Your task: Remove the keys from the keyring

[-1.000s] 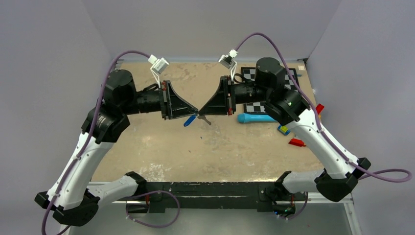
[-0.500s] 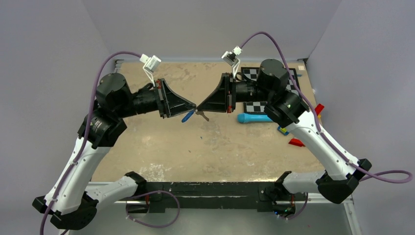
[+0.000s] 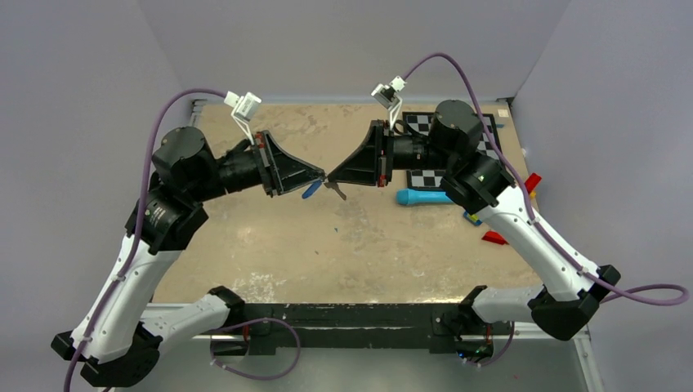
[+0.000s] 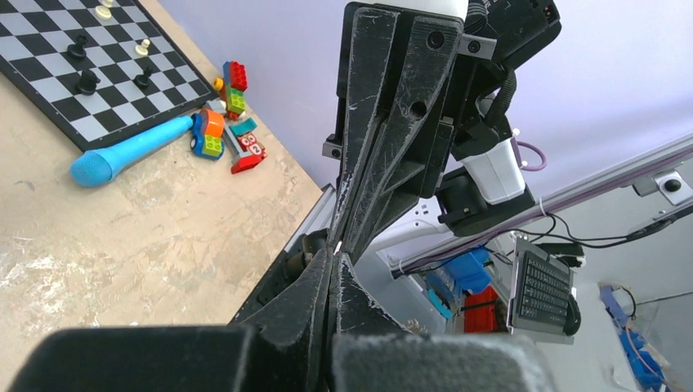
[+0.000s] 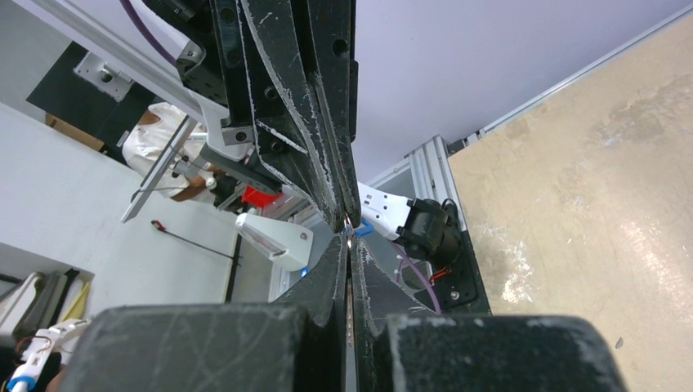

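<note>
While you look down from the top camera, the left fingers point(image 3: 321, 174) and the right fingers point(image 3: 329, 177) meet tip to tip above the middle of the counter point(image 3: 270, 245), both pairs closed tight. The keys point(image 3: 310, 191) hang right at that meeting point, clear of the counter. Their bright blue oval dangles under the left tips and a thin grey blade point(image 3: 337, 190) under the right tips. Both pairs pinch into that bunch, but which part each one grips is too small for you to tell. To the right lie a light-blue tube tool point(image 3: 425, 197), a chessboard point(image 3: 426, 178) behind it, a blue-and-yellow block point(image 3: 472, 216) and red blocks point(image 3: 534, 180) near the counter's right edge.

From the left wrist, you see the left fingers point(image 4: 335, 263) rising from the bottom with no gap between them. Their tips touch the closed right fingers point(image 4: 346, 237) coming down from above. The keys are hidden here. On the counter to the left sit the tube tool point(image 4: 135, 149), the chessboard point(image 4: 57, 82) with a few pieces, and a cluster of coloured blocks point(image 4: 225, 122).

From the right wrist, the right fingers point(image 5: 350, 245) are pressed shut against the left fingers point(image 5: 343, 216). You cannot tell whether the speck of blue point(image 5: 362, 231) beside the tips is the oval.
</note>
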